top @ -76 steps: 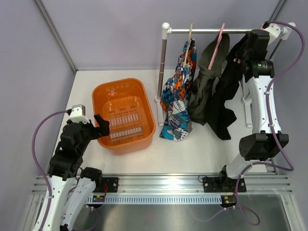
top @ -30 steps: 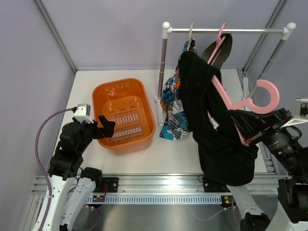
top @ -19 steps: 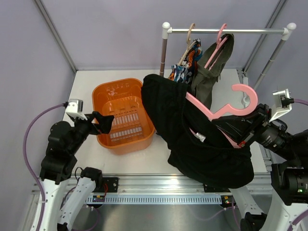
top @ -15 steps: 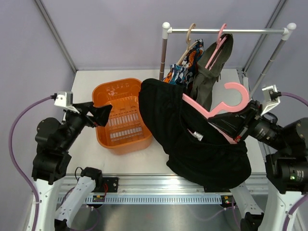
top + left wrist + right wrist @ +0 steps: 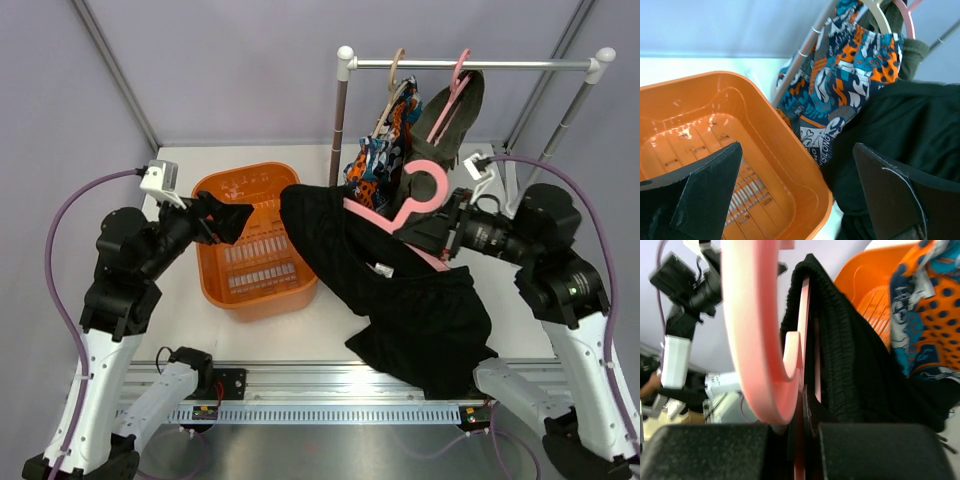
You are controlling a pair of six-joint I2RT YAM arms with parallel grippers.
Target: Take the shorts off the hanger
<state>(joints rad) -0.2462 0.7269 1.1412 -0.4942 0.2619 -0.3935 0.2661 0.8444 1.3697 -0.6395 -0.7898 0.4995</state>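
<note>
Carried leftward off the rail (image 5: 500, 64), the black shorts (image 5: 420, 310) hang on the pink hanger (image 5: 745, 340) clamped by the right gripper (image 5: 434, 236), probably so the spread left gripper (image 5: 228, 218) can pull them.

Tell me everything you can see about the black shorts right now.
The black shorts are soft, dark cloth with a gathered elastic waistband and a small white tag. They hang draped over the pink hanger, which the right claw clamps, away from the rail. One end reaches the right rim of the orange basket; the bulk sags toward the near edge of the table. Whether they touch either is unclear.
</note>
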